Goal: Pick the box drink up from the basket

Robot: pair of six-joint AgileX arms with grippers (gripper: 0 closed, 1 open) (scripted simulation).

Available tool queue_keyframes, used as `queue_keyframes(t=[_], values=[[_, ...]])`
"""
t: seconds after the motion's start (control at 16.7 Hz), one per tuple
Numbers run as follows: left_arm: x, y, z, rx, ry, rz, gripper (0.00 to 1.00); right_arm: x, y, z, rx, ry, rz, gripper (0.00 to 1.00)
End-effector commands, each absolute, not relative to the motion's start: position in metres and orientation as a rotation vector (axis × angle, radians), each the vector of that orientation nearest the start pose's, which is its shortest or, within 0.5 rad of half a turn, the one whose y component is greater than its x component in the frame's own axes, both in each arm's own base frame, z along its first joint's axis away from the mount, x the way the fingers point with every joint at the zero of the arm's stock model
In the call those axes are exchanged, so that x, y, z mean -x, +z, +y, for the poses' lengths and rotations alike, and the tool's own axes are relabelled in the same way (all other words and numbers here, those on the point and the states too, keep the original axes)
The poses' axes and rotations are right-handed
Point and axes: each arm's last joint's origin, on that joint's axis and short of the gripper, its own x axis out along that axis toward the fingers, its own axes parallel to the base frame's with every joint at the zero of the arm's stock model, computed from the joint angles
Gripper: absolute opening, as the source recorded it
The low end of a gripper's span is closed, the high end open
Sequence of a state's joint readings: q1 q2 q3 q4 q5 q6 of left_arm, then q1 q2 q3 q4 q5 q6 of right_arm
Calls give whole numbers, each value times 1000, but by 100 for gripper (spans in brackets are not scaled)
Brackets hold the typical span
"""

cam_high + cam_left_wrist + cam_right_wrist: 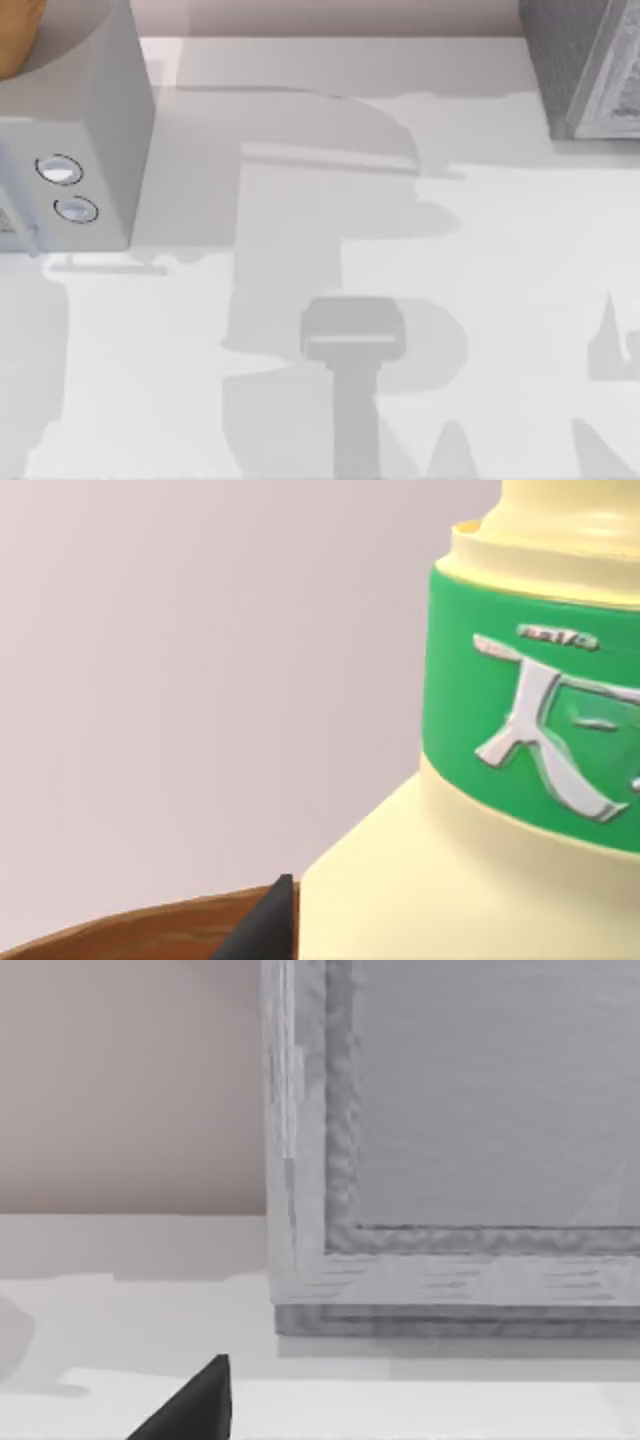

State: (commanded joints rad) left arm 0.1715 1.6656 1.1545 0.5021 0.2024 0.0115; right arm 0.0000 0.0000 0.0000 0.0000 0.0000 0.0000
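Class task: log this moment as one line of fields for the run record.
left claw fingertip: close beside pale yellow green-banded container, above brown rim | right claw fingertip: near grey appliance | table: shadows

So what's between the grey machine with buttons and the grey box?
Only bare table with shadows, between grey machine and grey box, in the top view.

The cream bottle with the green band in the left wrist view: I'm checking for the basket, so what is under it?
A brown curved rim shows beside the base of the cream bottle, likely the basket's edge. The bottle's body hides whatever lies directly beneath it.
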Motion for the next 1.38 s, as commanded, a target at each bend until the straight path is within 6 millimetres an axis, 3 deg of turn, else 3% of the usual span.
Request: queue_keyframes(t=[0.3, 0.48, 0.6, 0.78, 1.02, 1.2, 1.38], values=[[-387, 294, 64, 6, -13, 6, 0, -106, 160, -1, 0, 0, 0, 100], [-384, 309, 65, 0, -3, -37, 0, -106, 160, -1, 0, 0, 0, 100], [-383, 333, 63, -1, 14, -106, 0, -106, 160, -1, 0, 0, 0, 100], [-381, 386, 61, -1, 45, -203, 0, -106, 160, -1, 0, 0, 0, 100], [-375, 443, 63, -3, 64, -205, 0, -106, 160, -1, 0, 0, 0, 100], [-375, 458, 65, -4, 41, -116, 0, -106, 160, -1, 0, 0, 0, 100], [-382, 453, 66, -1, 2, -30, 0, -106, 160, -1, 0, 0, 0, 100]])
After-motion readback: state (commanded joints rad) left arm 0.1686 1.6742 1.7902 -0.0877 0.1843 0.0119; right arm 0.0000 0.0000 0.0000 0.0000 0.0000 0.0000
